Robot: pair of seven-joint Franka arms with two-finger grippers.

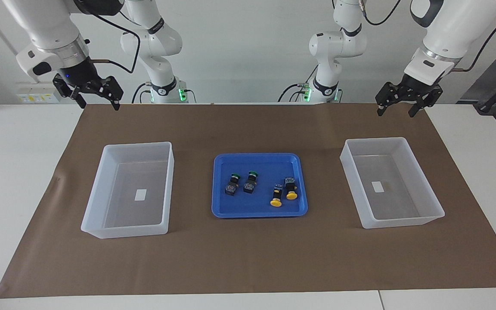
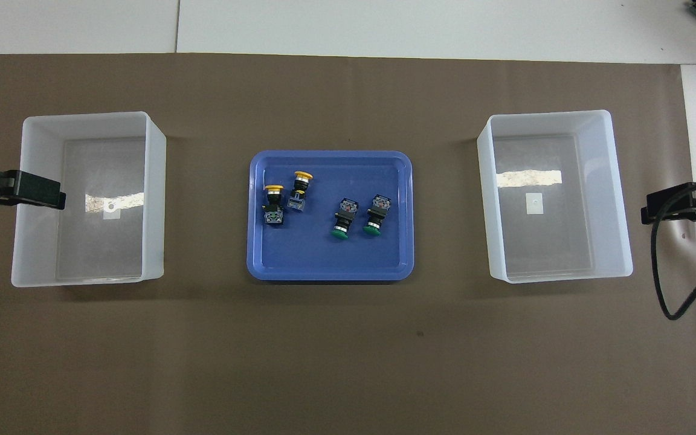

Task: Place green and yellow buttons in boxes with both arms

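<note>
Brown mat [image 1: 248,258] over white table [image 1: 15,172], pale wall [image 1: 248,43]

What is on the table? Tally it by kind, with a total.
Green buttons: 2
Yellow buttons: 2
White boxes: 2
Blue tray: 1
Total: 7

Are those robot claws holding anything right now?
No. The left gripper and right gripper both hang open and empty above the table's edge. All four buttons lie in the blue tray.
</note>
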